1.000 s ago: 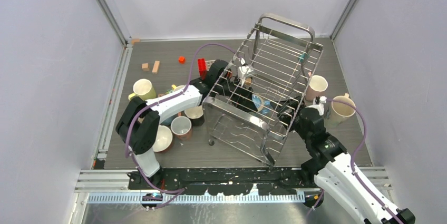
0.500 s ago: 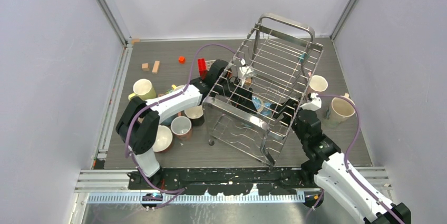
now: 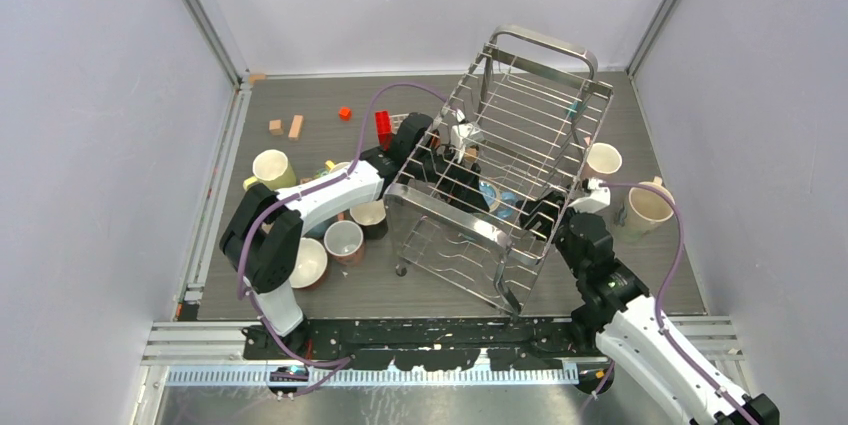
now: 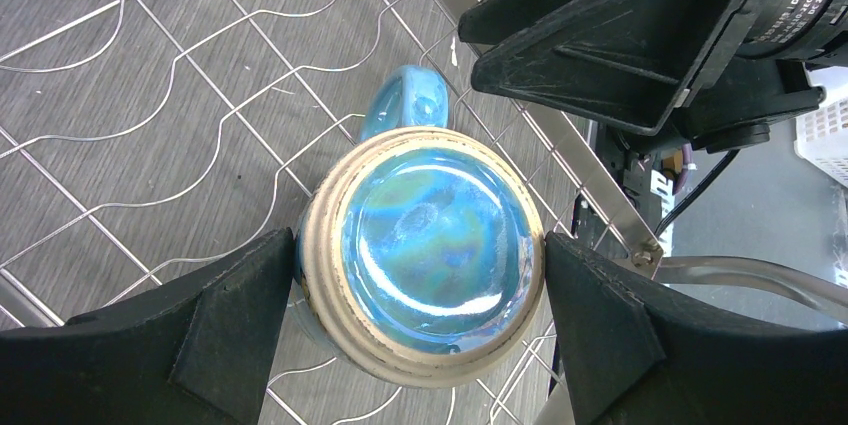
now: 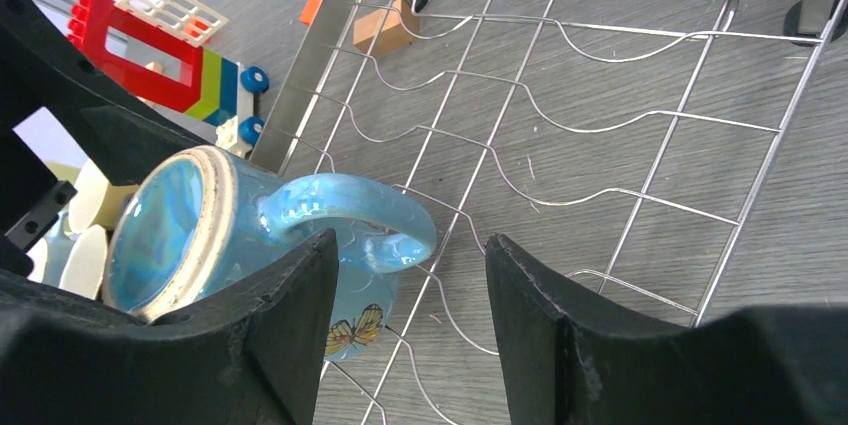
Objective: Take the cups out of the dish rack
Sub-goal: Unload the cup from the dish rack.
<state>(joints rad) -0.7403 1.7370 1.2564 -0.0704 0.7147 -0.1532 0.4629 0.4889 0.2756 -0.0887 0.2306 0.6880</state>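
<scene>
The dish rack [image 3: 455, 213] stands tilted mid-table. Inside it lies a light blue cup [image 3: 497, 201] with a tan base ring and a butterfly print, held upside down. My left gripper [image 3: 486, 195] reaches in from the left and is shut on the cup's base; in the left wrist view its fingers press both sides of the cup [image 4: 430, 215]. My right gripper [image 3: 533, 213] reaches in from the right, open and empty. In the right wrist view its tips [image 5: 410, 245] straddle the handle of the cup [image 5: 230, 235] without touching it.
Unloaded cups stand left of the rack: a yellow one [image 3: 272, 167], a pink one [image 3: 344, 240], a cream one [image 3: 308, 263], a dark one [image 3: 370, 215]. Two more stand right of it [image 3: 602, 159] [image 3: 648, 207]. Toy blocks [image 3: 383, 127] lie at the back left.
My right arm has moved left, bringing its open gripper further into the rack beside the blue cup. My left arm and the cup have hardly moved.
</scene>
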